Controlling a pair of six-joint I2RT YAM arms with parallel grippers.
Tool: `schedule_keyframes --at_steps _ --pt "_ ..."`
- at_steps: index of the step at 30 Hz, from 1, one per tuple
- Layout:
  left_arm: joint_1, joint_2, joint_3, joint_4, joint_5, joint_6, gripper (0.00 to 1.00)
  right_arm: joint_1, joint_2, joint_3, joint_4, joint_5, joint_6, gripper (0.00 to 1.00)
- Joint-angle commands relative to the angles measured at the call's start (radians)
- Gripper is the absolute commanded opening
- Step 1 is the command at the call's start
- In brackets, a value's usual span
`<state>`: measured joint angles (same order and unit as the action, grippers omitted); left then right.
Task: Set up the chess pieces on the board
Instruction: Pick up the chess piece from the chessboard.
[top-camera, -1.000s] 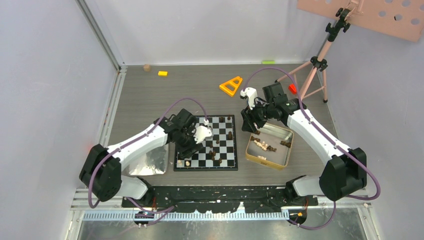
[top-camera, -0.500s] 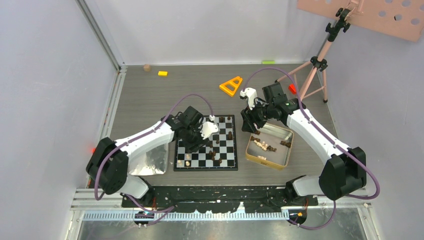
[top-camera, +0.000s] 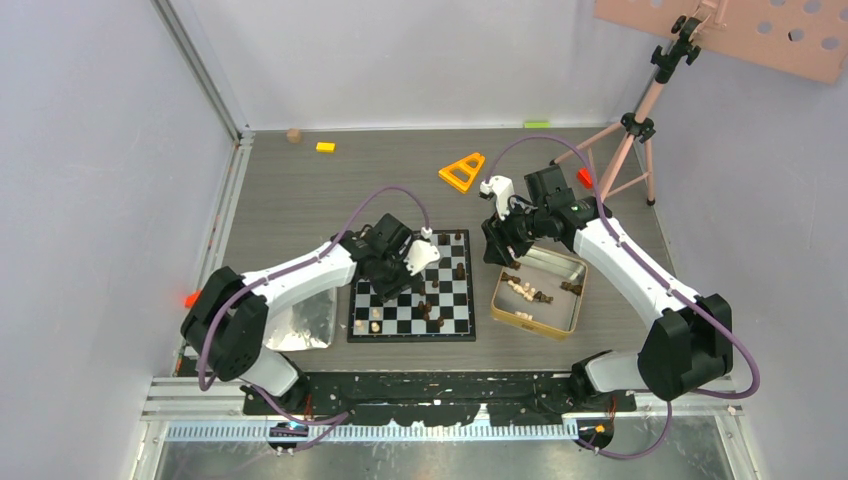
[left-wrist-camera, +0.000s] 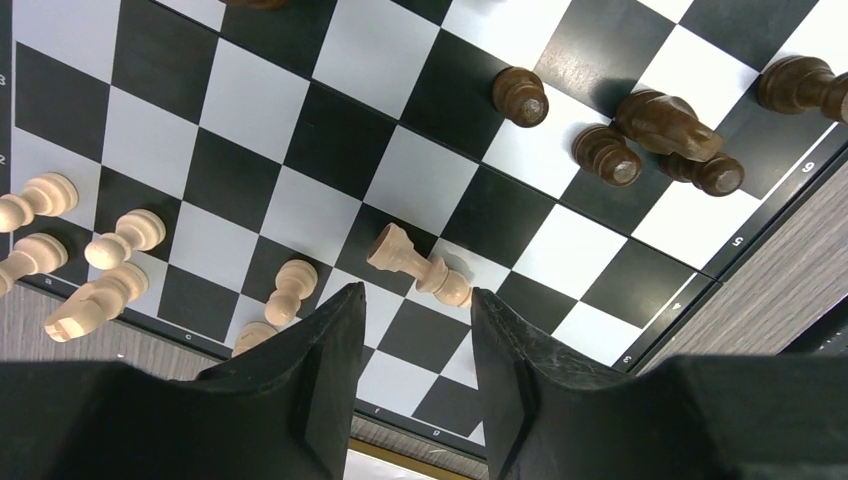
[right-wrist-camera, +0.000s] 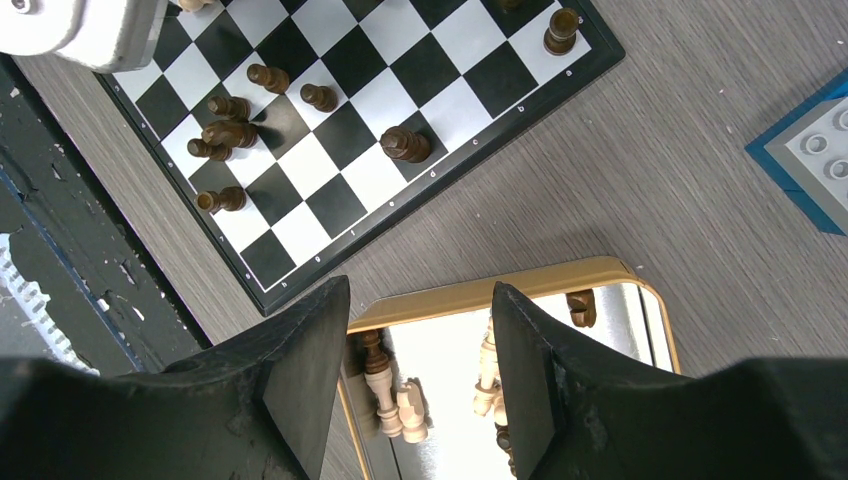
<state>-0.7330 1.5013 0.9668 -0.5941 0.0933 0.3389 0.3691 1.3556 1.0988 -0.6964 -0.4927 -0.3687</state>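
Observation:
The board (top-camera: 460, 300) lies mid-table between the arms. My left gripper (top-camera: 388, 284) hovers low over its left half, open and holding nothing (left-wrist-camera: 414, 295). Just past its fingertips a light tan piece (left-wrist-camera: 415, 265) lies on its side on the board (left-wrist-camera: 330, 140). Several more light pieces (left-wrist-camera: 110, 240) crowd the board's near-left edge, and dark pieces (left-wrist-camera: 655, 120) cluster toward the near right. My right gripper (top-camera: 503, 255) hangs open and empty (right-wrist-camera: 420, 290) above the gold-rimmed tin (right-wrist-camera: 580, 272), where light pieces (right-wrist-camera: 400, 405) and dark ones lie loose.
A shiny plastic bag (top-camera: 305, 325) sits left of the board, under the left arm. The tin (top-camera: 548, 333) sits right of the board. An orange triangle (top-camera: 462, 171), a yellow brick (top-camera: 325, 147), a blue brick (right-wrist-camera: 810, 160) and a pink tripod (top-camera: 630, 130) stand farther back.
The left gripper has moved away from the board's near-left corner, toward its middle and far side, and its jaws have narrowed a little. The right arm has stayed still.

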Motion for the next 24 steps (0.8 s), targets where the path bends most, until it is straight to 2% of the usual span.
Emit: schedule_keyframes --at_steps 1,13,24 --pt "-0.005 0.012 0.016 0.020 -0.006 -0.012 0.46 -0.004 -0.002 0.007 0.008 -0.010 -0.018 0.60" --pt "-0.012 0.050 0.008 0.004 0.016 0.003 0.47 -0.004 -0.001 0.007 0.006 -0.007 -0.018 0.60" --pt "-0.013 0.075 0.005 -0.002 0.000 0.016 0.39 -0.004 0.002 0.007 0.003 -0.012 -0.018 0.60"
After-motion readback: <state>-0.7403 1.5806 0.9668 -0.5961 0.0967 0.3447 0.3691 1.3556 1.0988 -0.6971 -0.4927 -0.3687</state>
